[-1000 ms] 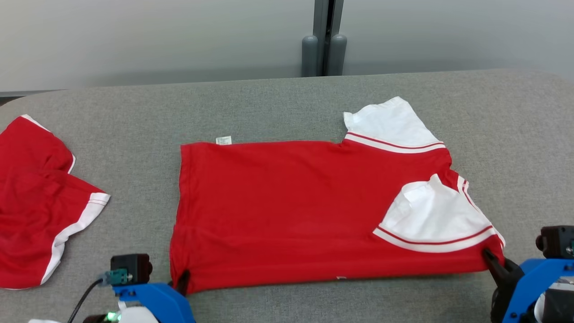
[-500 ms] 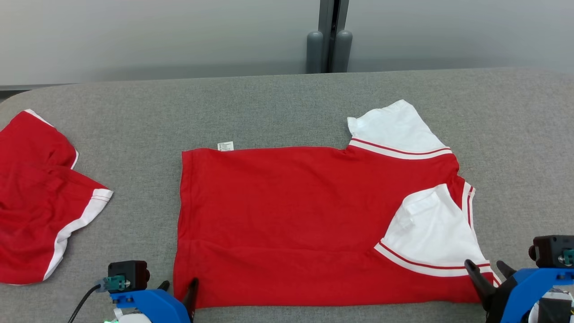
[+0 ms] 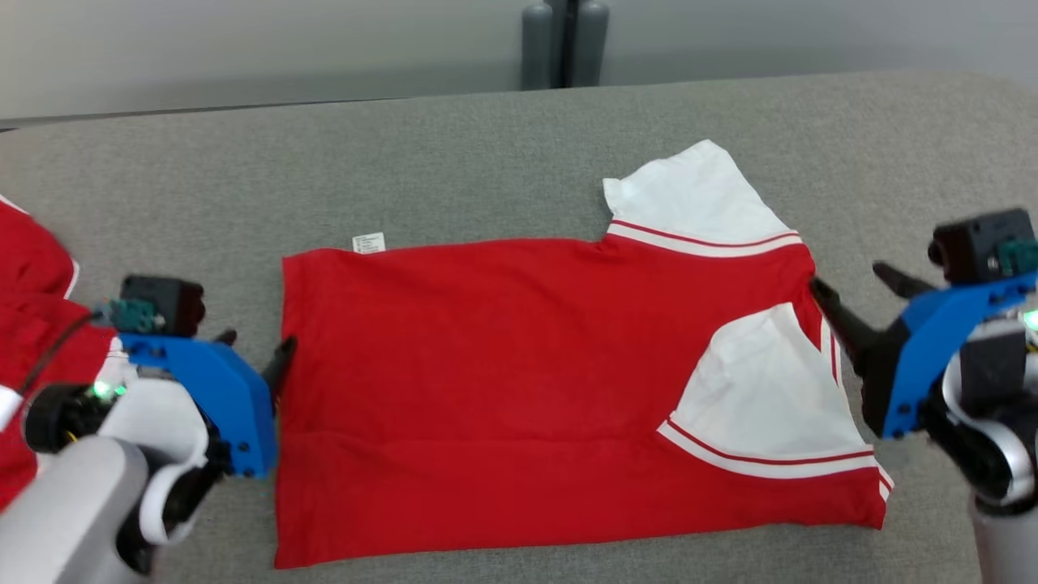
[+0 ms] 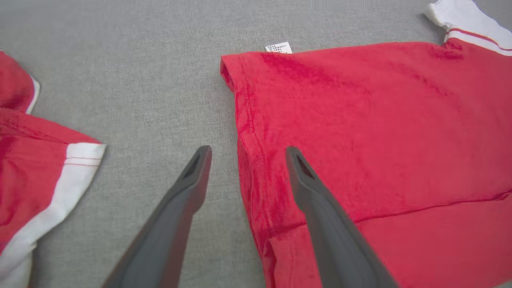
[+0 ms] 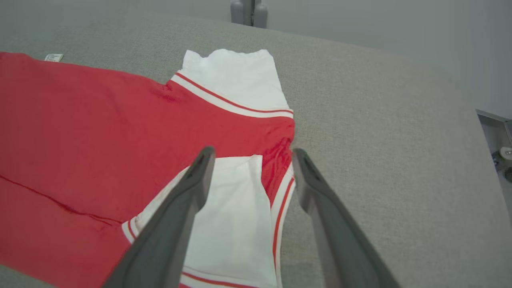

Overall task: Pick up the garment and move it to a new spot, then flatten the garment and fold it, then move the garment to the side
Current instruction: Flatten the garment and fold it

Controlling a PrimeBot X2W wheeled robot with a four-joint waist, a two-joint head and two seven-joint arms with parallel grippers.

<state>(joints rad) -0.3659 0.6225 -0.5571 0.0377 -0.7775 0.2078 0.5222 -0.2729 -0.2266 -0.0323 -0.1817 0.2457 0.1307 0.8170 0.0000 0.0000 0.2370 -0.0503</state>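
Left gripper [image 3: 258, 341] was open and empty, fingers parted astride the hem edge of the red T-shirt [image 3: 486, 365]: one finger above cloth, the other above the bare grey table [image 3: 486, 162]. Right gripper [image 3: 847, 277] was likewise open and empty, astride the shirt's opposite end, with one finger over the white sleeve [image 3: 770, 381] folded onto the body and the other past the edge. Contact with cloth: could not tell. Shirt lay flat between the two grippers. Far sleeve [image 3: 697, 203] was spread ahead of the right gripper, care label [image 3: 369, 242] ahead of the left. Second red garment [image 3: 32, 324] lay outboard of the left gripper.
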